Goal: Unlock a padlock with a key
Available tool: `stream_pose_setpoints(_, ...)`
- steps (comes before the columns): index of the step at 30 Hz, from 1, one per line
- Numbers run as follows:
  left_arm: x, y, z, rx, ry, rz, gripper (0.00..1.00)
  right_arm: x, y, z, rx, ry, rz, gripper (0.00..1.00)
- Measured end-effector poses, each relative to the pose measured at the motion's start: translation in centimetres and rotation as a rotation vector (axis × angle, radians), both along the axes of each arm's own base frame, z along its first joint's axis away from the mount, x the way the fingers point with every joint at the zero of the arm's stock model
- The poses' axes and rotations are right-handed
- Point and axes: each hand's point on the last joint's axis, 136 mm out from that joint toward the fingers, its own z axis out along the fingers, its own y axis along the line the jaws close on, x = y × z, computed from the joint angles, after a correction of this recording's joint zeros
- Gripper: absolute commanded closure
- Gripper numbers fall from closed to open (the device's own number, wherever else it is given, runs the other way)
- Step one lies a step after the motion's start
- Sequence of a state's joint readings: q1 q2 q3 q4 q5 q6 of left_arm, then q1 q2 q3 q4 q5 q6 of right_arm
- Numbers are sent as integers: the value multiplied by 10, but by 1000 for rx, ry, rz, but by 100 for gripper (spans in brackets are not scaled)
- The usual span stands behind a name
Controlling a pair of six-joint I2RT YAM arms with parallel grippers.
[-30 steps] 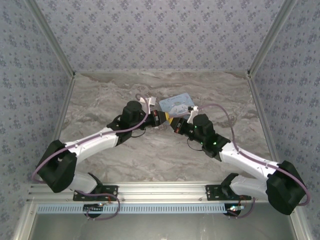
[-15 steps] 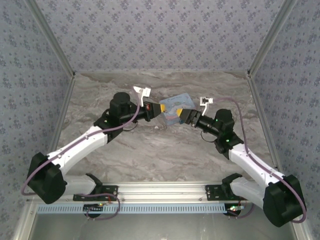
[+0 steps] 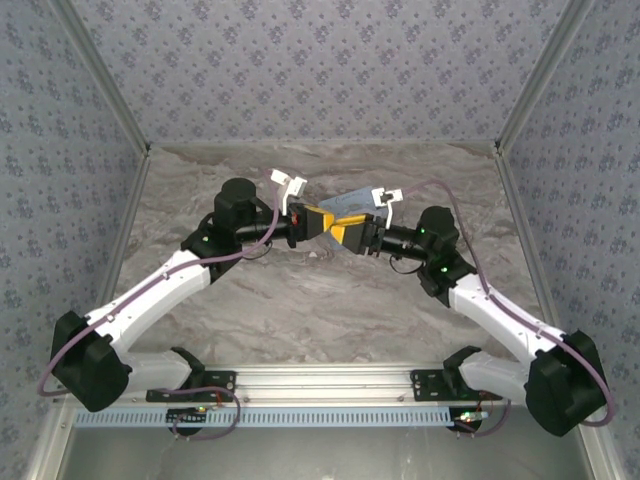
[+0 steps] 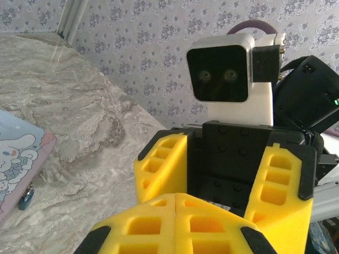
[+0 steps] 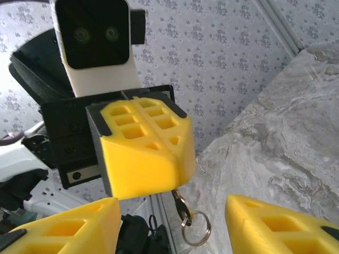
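Early days: left gripper (image 5: 153, 153) pinches the key (image 5: 180, 207), right gripper (image 4: 221, 174) gapes empty, padlock (image 4: 25, 197) lower left untouched.

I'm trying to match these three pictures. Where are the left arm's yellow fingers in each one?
Top view: the left arm's fingers sit mid-picture, shut.
Left wrist view: the fingers are at bottom centre, pressed together.
Right wrist view: the fingers are at centre, pinching the key.
Shared landmark: the marble table.
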State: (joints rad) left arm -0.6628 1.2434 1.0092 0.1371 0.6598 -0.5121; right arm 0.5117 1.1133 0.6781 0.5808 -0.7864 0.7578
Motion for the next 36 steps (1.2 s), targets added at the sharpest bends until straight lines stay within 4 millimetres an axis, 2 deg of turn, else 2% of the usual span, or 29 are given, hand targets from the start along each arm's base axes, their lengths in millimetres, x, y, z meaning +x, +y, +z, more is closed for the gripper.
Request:
stream_pose_setpoints(8, 0, 0, 0, 0, 1, -2, 100, -2, 4, -5, -11, 2, 20, 58)
stream_pose_setpoints(23, 0, 1, -2, 9, -9, -3, 100, -3, 4, -11, -36, 4, 22, 85)
stream_pose_setpoints(32, -1, 2, -6, 27, -12, -15, 100, -4, 3, -16, -56, 20, 22, 96)
stream_pose_setpoints(33, -1, 2, -6, 28, -13, -19, 99, -4, 3, -16, -57, 19, 22, 97)
stream_pose_setpoints(36, -2, 1, -5, 33, -20, -28, 82, -5, 2, -16, -61, 9, 20, 98)
